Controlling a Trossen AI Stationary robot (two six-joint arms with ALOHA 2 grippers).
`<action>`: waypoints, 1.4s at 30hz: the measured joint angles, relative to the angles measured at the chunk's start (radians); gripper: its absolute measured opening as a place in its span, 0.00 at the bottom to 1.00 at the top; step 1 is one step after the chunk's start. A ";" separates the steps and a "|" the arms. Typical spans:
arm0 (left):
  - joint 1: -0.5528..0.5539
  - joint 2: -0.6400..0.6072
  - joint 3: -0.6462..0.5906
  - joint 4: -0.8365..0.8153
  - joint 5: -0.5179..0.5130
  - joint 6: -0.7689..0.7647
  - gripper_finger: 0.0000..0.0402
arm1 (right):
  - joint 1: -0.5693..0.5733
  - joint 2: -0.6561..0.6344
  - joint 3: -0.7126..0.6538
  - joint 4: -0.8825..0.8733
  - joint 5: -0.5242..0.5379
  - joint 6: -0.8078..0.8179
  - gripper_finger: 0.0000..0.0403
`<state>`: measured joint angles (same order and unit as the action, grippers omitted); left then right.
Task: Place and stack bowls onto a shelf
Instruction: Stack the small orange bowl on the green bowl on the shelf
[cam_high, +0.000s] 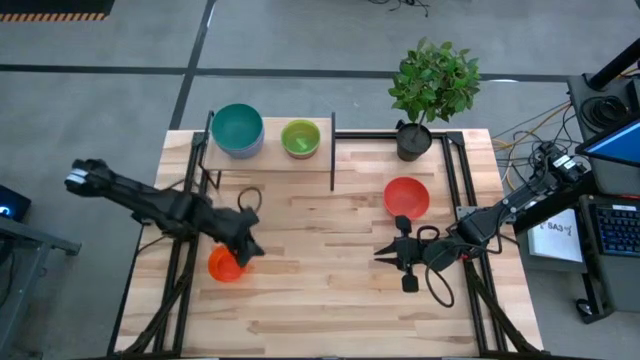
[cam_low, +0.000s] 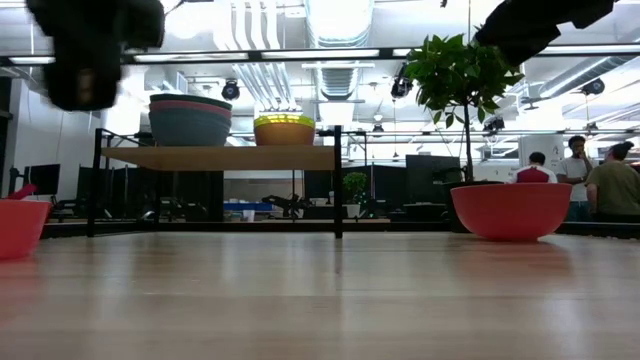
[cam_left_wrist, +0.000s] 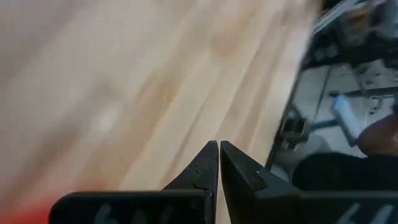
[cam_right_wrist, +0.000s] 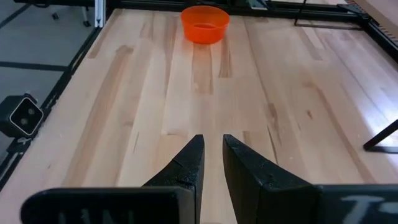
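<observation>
orange bowl (cam_high: 224, 265) near table (cam_high: 330, 310) left edge, left claw (cam_high: 250, 252) beside it

You have a potted plant (cam_high: 432, 85) in a black pot (cam_high: 413, 141) at the table's (cam_high: 330, 290) far edge, a laptop (cam_high: 618, 140) off its right side, and 3 people (cam_low: 590, 180) beyond.

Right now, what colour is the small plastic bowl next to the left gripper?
Orange. The small round plastic bowl beside the left gripper shows best in the right wrist view.
</observation>
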<state>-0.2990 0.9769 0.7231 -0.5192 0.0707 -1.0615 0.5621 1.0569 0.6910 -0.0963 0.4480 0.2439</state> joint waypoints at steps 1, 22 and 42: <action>-0.013 0.021 0.000 -0.023 0.021 -0.053 0.00 | 0.000 0.000 0.000 0.000 0.000 0.000 0.12; -0.083 0.421 0.155 -0.449 0.201 -0.343 0.00 | 0.000 0.000 -0.008 -0.007 -0.002 0.008 0.12; -0.147 0.589 0.211 -0.465 0.070 -0.308 0.49 | 0.000 0.011 -0.009 -0.004 -0.002 0.008 0.12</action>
<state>-0.4462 1.5661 0.9344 -0.9846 0.1406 -1.3699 0.5625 1.0680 0.6823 -0.1004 0.4458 0.2523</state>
